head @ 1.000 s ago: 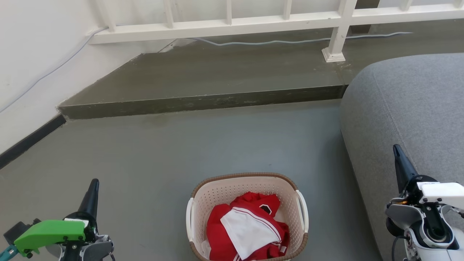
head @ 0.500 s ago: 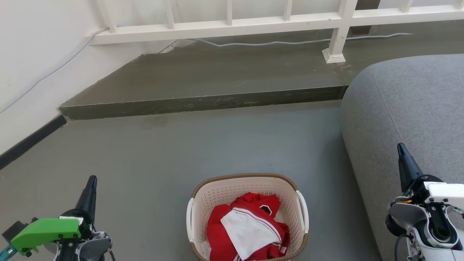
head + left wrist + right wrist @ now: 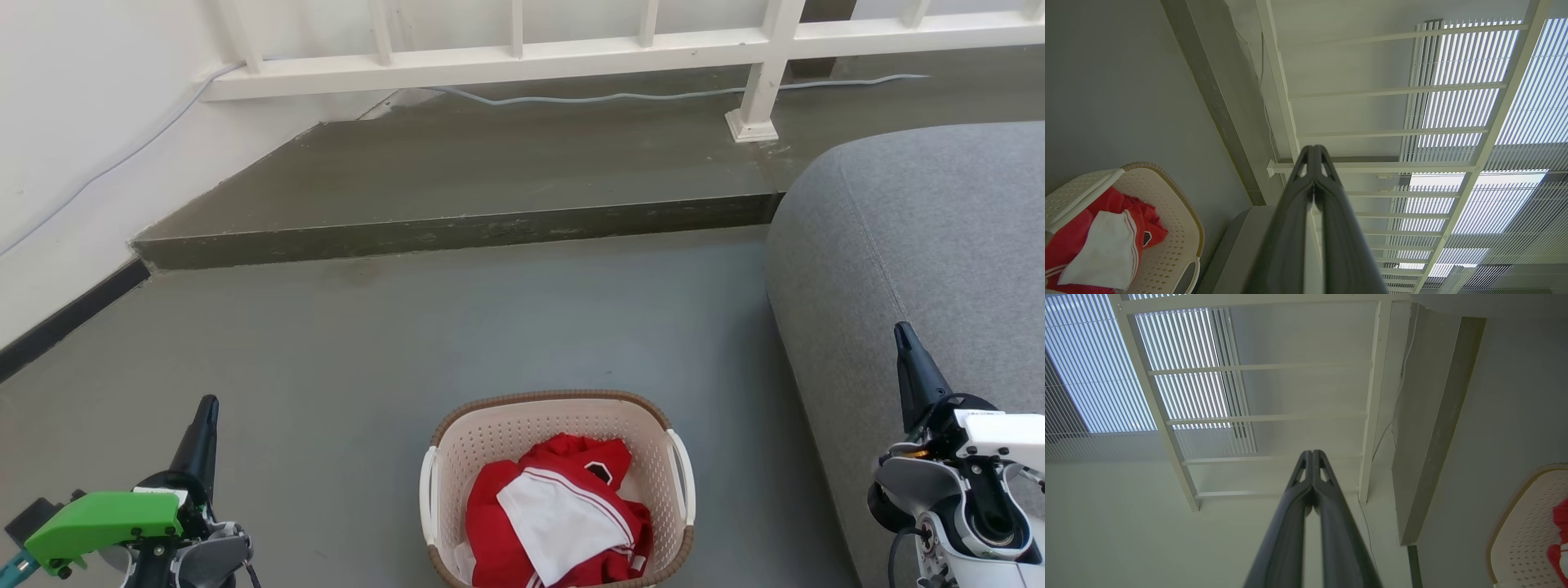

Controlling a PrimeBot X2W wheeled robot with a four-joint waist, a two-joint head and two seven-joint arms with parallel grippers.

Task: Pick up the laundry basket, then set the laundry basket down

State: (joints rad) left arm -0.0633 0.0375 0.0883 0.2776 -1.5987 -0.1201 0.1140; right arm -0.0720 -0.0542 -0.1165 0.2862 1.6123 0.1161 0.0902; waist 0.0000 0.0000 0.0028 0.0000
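One laundry basket (image 3: 506, 437), two closed grippers (image 3: 207, 411) (image 3: 903, 336)

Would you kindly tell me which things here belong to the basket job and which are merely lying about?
For the job: laundry basket on the floor; left tool and right tool, both shut, clear of it.
Just lying about: red-and-white clothes in the basket; grey sofa; white railing; cable on the step.

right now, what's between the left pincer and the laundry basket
Just bare grey floor. In the head view nothing lies between the left pincer and the laundry basket.
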